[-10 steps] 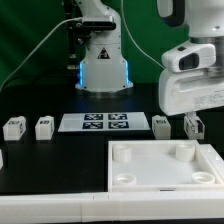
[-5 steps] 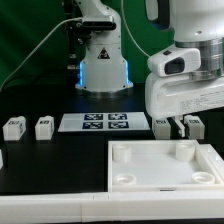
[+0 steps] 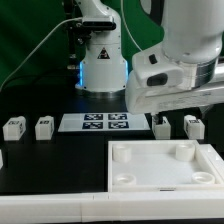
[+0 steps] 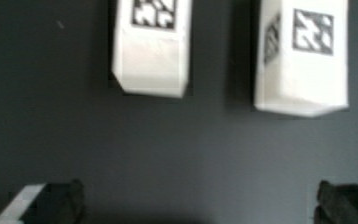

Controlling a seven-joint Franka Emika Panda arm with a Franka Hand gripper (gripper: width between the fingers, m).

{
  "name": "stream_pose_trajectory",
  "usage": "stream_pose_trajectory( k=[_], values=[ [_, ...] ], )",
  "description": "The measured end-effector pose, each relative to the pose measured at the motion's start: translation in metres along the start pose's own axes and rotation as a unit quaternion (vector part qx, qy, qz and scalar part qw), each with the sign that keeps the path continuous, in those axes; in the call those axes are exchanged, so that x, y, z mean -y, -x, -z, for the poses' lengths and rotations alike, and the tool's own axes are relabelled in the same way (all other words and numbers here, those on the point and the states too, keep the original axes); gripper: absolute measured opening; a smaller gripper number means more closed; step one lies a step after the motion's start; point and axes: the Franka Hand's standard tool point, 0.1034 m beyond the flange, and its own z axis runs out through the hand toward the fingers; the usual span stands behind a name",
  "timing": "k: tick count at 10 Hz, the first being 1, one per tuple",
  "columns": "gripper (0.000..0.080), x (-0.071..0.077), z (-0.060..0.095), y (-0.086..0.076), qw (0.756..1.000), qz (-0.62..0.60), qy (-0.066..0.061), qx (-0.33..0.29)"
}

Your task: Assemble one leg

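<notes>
Black fingertips [image 4: 48,202] sit at either side of the wrist view. Your gripper [image 4: 202,203] is spread wide, with only dark table [image 4: 194,140] between the pads and nothing pinched. Just ahead of the fingers lie two white pegs side by side with a gap between them, each with a black-and-white tag at its far end. One is the leg [image 4: 153,50], nearer the middle of the opening; the other is a second leg [image 4: 302,60] beside it. In the exterior view you find the white arm [image 3: 175,70] hanging above this same pair, towards that view's right. The pair lies just behind the large white tray-like piece [image 3: 150,146] with round corner sockets. Further towards that view's left, the marker board [image 3: 93,122] lies flat — beyond it stand a third leg [image 3: 44,127] and a fourth leg [image 3: 13,128].
</notes>
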Motion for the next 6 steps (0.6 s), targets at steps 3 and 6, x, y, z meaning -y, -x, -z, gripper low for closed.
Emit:
stream_pose_trajectory(
  k=[3, 6],
  values=[
    [0.0649, 0.008, -0.030, 0.036, 0.984, -0.031, 0.012, 0.175],
    [0.0649, 0.032, -0.038, 0.046, 0.976, -0.041, 0.029, 0.213]
  ],
)
